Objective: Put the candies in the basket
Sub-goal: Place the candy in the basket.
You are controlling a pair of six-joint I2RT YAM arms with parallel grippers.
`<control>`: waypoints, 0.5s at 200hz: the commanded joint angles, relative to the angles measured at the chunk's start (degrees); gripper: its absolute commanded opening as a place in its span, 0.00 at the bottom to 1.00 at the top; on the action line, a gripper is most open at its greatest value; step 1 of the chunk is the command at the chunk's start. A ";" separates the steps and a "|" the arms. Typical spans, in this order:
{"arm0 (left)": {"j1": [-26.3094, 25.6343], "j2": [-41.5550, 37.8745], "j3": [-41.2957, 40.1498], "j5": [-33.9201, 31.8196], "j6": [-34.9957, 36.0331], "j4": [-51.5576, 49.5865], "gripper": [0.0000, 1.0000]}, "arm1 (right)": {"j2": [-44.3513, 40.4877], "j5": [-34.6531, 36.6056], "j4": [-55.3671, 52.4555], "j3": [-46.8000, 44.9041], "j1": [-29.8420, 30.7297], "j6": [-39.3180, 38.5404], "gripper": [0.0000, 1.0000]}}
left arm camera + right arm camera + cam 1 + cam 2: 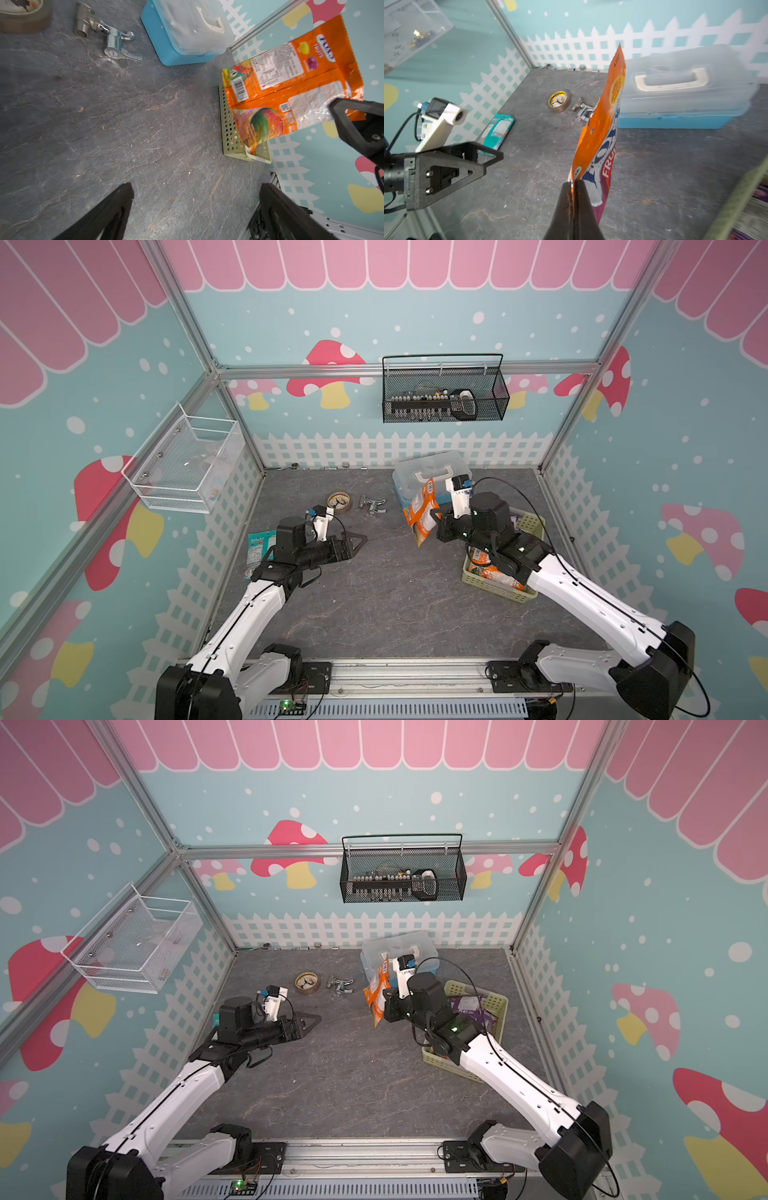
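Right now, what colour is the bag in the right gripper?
Orange bag, clearest in left wrist view.

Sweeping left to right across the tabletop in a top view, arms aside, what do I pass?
Teal candy bag → tape roll → metal valve → orange candy bag → yellow-green basket. The blue toolbox overlaps the orange bag's span, so it is left out.

My left arm and right arm are white shells with black joints, and thin black cables loop alongside them. My left gripper has black triangular cut-out fingers with silver screws. Just behind it sits a white camera mount with a blue plug.
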 commanded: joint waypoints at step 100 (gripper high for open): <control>-4.80 -3.65 3.38 -1.17 7.08 1.51 0.99 | -12.80 3.61 -8.68 -9.66 -18.47 0.06 0.00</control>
